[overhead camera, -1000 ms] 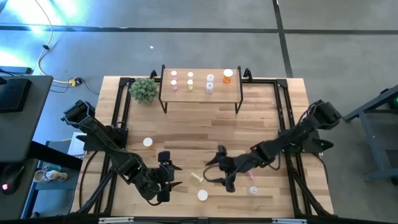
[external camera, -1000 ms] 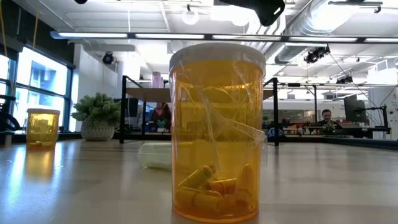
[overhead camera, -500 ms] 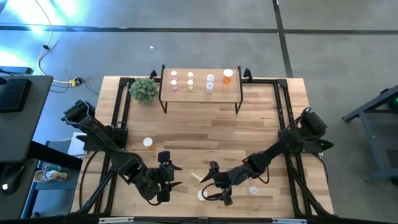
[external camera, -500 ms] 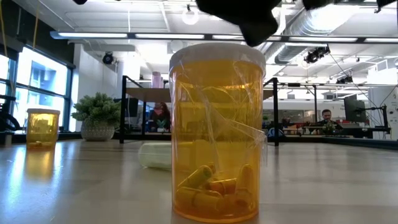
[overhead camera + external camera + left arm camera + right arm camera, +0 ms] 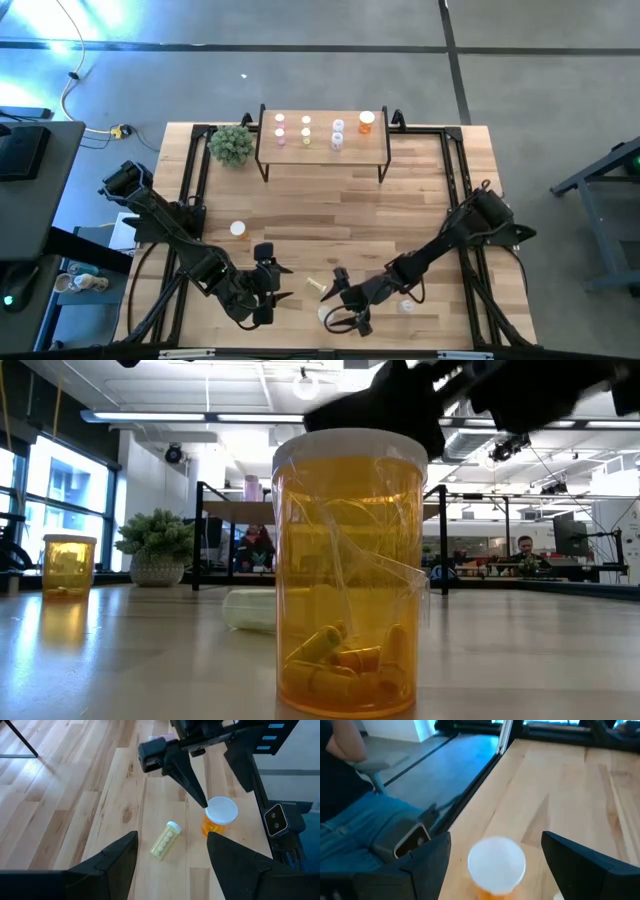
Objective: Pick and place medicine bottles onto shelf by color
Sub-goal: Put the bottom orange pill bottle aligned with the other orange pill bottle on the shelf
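The right hand is low over the near edge of the bench, its fingers spread on both sides of the white cap of an orange medicine bottle that stands upright there, without touching it. Just behind this bottle, a yellow-green bottle lies on its side. The left hand waits with spread fingers at the near left of the bench, and the shelf at the far side carries several bottles.

Right tool above upright bottle; shelf far behind.
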You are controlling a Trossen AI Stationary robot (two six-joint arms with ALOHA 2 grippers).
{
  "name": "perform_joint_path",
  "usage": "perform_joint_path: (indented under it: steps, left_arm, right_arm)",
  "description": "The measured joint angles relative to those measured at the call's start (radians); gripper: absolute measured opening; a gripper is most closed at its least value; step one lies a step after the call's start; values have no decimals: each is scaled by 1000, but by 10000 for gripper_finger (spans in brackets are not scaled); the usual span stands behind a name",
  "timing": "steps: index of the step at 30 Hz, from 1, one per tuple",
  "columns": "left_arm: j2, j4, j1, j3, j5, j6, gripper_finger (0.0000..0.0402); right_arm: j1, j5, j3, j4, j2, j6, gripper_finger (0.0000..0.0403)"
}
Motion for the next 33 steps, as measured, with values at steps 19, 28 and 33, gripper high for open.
perform_joint_path:
  steps: [19, 28, 33]
  left_arm:
    - [0, 0, 0, 0, 0, 0, 227]
    - [0, 0, 0, 0, 0, 0, 227]
    - [0, 0, 0, 0, 0, 0, 227]
  right_arm:
    - [0, -22, 0, 75, 73, 0, 303]
    - [-1, -21, 0, 137, 127, -1, 303]
    - [-2, -21, 0, 159, 137, 9, 303]
